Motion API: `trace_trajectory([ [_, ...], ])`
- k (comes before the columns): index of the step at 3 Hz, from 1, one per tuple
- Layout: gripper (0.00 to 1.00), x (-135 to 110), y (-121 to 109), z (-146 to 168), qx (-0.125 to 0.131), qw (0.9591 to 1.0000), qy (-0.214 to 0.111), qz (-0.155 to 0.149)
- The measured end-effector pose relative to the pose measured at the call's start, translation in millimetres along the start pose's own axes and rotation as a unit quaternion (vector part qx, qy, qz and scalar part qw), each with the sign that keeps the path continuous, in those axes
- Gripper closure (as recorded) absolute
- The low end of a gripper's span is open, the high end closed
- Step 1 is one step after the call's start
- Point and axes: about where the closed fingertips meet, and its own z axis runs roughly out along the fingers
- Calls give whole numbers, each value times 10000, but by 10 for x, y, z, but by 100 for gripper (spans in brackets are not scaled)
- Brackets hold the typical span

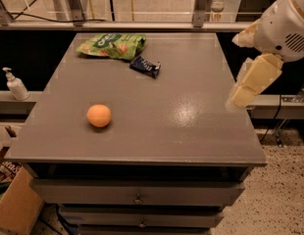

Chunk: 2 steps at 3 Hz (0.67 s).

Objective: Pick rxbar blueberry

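Observation:
The rxbar blueberry [145, 66], a small flat bar in a dark navy wrapper with white markings, lies at the back of the grey table top [191, 131], just right of and in front of the green snack bag [112, 46]. My gripper [251, 83], cream-coloured on the white arm, hangs over the table's right edge. It is well to the right of the bar and holds nothing that I can see.
An orange round fruit [99, 115] sits front left on the table. A white pump bottle [14, 84] stands on a ledge to the left. Drawers [137, 194] are below the top, and a cardboard box [14, 207] is on the floor at left.

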Motion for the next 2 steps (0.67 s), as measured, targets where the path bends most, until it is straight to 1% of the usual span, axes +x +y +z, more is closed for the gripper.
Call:
trace_trajectory([
  [1, 0, -283, -201, 269, -64, 9975, -655, 274],
  [2, 0, -587, -406, 507, 159, 9916, -1154, 570],
])
